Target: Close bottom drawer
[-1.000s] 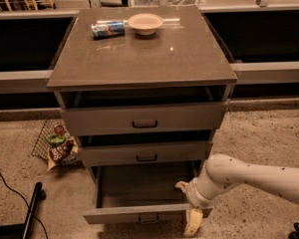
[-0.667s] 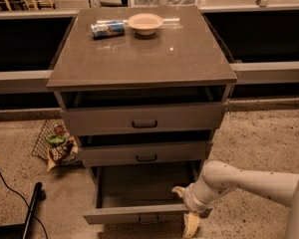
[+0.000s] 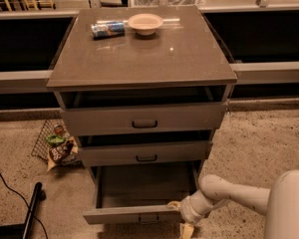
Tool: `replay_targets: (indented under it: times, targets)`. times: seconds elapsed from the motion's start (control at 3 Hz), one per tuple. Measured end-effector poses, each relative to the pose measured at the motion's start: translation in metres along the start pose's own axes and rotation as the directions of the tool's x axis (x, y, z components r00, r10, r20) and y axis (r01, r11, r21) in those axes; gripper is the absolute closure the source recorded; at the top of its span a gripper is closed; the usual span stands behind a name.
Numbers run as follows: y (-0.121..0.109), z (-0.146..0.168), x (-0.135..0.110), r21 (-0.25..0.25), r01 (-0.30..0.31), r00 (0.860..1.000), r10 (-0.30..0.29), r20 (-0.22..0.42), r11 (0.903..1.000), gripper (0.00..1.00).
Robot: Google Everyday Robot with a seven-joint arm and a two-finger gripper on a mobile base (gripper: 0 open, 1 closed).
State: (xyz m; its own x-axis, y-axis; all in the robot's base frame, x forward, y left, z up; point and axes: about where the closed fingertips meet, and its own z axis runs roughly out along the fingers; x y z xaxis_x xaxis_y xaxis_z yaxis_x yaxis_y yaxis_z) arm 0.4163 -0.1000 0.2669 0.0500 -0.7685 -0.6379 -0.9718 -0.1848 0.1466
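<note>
Standing pulled well out of the cabinet (image 3: 139, 59) at its lowest tier, the bottom drawer (image 3: 134, 214) is showing an open interior, flat grey front w/ small dark handle (image 3: 148, 217) at centre. The gripper (image 3: 182, 217) is sitting at the cabinet's lower right, against the right end of that drawer front; grip state: mostly open, empty; whether closing, cannot tell. The white arm (image 3: 239, 195) is reaching in from the cabinet's right, low to the floor. Middle drawer (image 3: 144, 153) and top drawer (image 3: 144, 117) are each sitting slightly out of the cabinet, dark gaps showing above both fronts. On the cabinet top, toward the rear, a pale bowl (image 3: 145, 23) is resting w/ a can (image 3: 107, 29) lying on its side just left of it. On the floor left of the cabinet, a wire basket (image 3: 47, 141) is holding snack packs (image 3: 60, 151). Further left of the cabinet and nearer the camera, a black pole (image 3: 32, 208) and a cable (image 3: 5, 185) are lying on the floor.
</note>
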Motion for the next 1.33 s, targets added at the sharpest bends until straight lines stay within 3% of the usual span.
replay_targets:
  times: [0.33,1.0,1.33]
  targets:
    - [-0.001,0.035,0.019,-0.032,-0.007,0.999,0.008,0.035,0.9995,0.40]
    - [-0.001,0.041,0.022,-0.033,-0.014,0.999,0.015,0.041,0.9993,0.86]
    - [-0.005,0.046,0.038,-0.024,-0.028,1.000,0.028,0.014,0.9993,1.00]
